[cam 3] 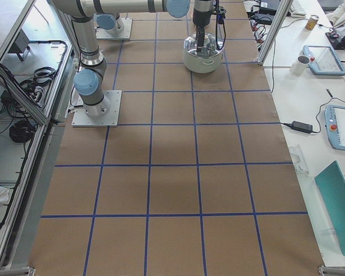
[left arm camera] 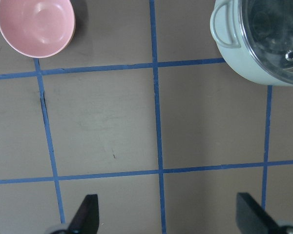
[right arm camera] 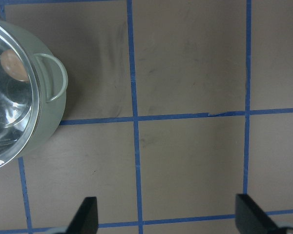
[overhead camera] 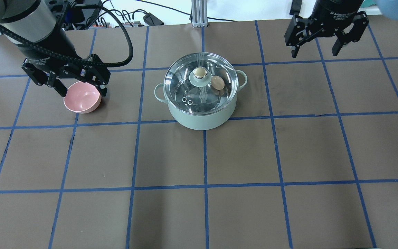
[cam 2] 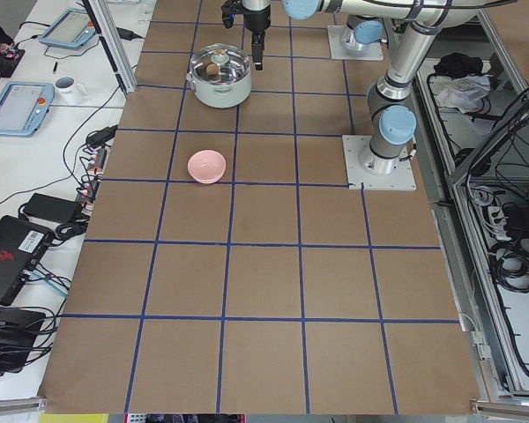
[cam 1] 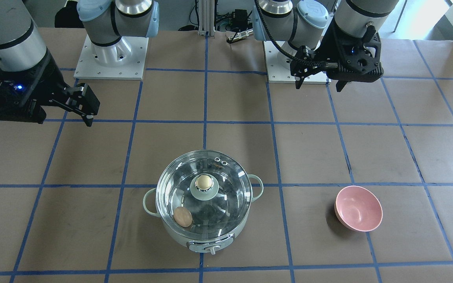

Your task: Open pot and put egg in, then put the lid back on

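Note:
The mint-green pot (overhead camera: 202, 119) stands mid-table with the clear glass lid (overhead camera: 199, 95) seated on it. The tan egg (overhead camera: 217, 82) shows through the glass, inside the pot beside the lid's knob (overhead camera: 200, 73). It also shows in the front view (cam 1: 182, 216) and the right wrist view (right arm camera: 14, 66). My left gripper (overhead camera: 83, 92) is open and empty, above the table to the pot's left. My right gripper (overhead camera: 313, 54) is open and empty, high at the pot's far right. Neither touches the pot.
An empty pink bowl (overhead camera: 82, 101) sits on the table to the pot's left, off to the left of my left gripper; it shows in the left wrist view (left arm camera: 35, 24). The brown table is marked with a grid of blue tape. Both arm bases stand at the robot's edge.

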`<state>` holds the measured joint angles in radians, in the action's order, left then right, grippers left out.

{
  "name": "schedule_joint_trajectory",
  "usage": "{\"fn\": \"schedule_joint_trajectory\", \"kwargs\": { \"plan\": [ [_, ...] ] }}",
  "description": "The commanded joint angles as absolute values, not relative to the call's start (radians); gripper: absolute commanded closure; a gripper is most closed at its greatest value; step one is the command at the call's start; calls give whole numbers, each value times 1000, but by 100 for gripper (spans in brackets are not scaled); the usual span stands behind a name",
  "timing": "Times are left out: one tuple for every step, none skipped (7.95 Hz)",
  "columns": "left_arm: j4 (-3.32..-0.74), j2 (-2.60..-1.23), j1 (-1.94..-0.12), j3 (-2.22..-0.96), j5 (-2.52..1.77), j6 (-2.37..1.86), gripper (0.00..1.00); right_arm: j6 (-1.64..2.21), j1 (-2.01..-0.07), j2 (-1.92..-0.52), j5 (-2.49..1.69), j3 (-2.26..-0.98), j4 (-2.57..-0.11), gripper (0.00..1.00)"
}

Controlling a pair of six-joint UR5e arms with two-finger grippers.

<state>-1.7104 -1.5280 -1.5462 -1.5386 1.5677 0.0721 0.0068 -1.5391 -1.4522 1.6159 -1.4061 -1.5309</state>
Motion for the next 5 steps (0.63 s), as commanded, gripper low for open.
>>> {"fn": "schedule_joint_trajectory", "kwargs": {
  "plan": [
    [-1703,-1528,-1546,-1539,1568,74,0,9,-1531,-1460,1611,-1436,-1525,0],
    [-1701,-1528,-1546,-1539,1568,74,0,9,-1531,-1460,1611,-1451,-1528,0],
    [-1691,-1526,-1546,-1539,1568,74,0,9,-1531,-1462,1611,-1454,-1532,0],
    [-1683,-1528,-1546,-1540,1568,74,0,8,-1531,-1462,1609,-1454,-1534,0],
    [-1683,-1528,-1548,-1540,1568,74,0,8,-1531,-1462,1609,-1456,-1534,0]
  ]
}}
